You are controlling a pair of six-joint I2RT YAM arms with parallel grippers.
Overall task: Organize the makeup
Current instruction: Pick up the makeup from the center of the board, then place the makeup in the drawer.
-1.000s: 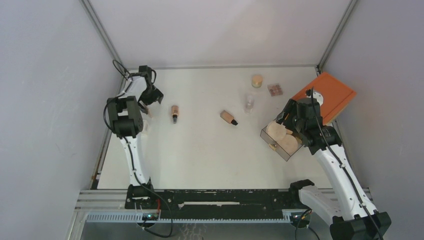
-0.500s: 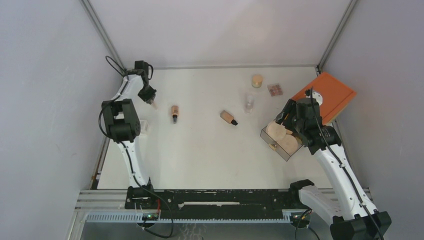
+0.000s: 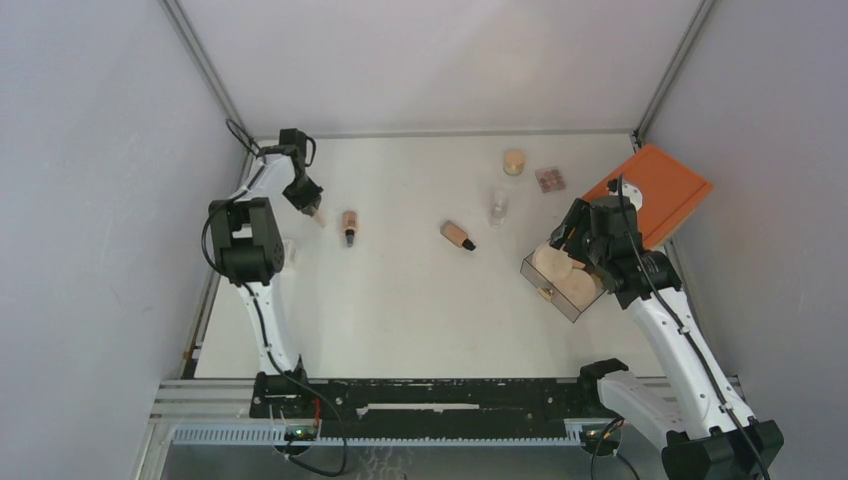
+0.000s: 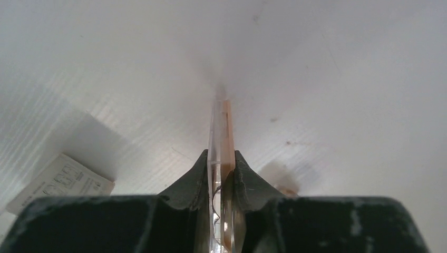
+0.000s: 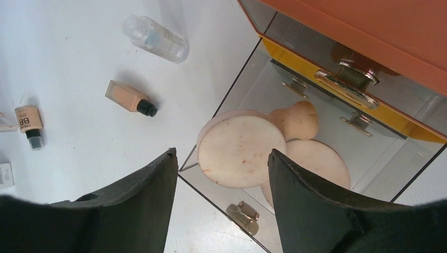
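Note:
My left gripper [image 4: 220, 158] is shut on a thin clear-and-peach makeup case [image 4: 224, 126], seen edge-on and sticking out past the fingertips. In the top view that gripper [image 3: 312, 205] hangs at the far left of the table. Two peach bottles with black caps [image 3: 349, 226] [image 3: 457, 236] lie in the middle. My right gripper [image 5: 221, 155] stands open above a pulled-out clear drawer [image 5: 232, 95]. The drawer holds two round tan discs [image 5: 241, 150] [image 5: 321, 161] and a beige sponge [image 5: 298, 118].
The orange-topped box [image 3: 655, 190] stands at the right edge. Before it lie a clear bottle [image 3: 498, 206], a small tan-topped jar [image 3: 514, 161] and a small palette [image 3: 550, 179]. A white card [image 3: 288, 252] lies by the left arm.
My left gripper has shut on the thin case and shifted slightly right, toward the nearer peach bottle. The right arm has stayed still.

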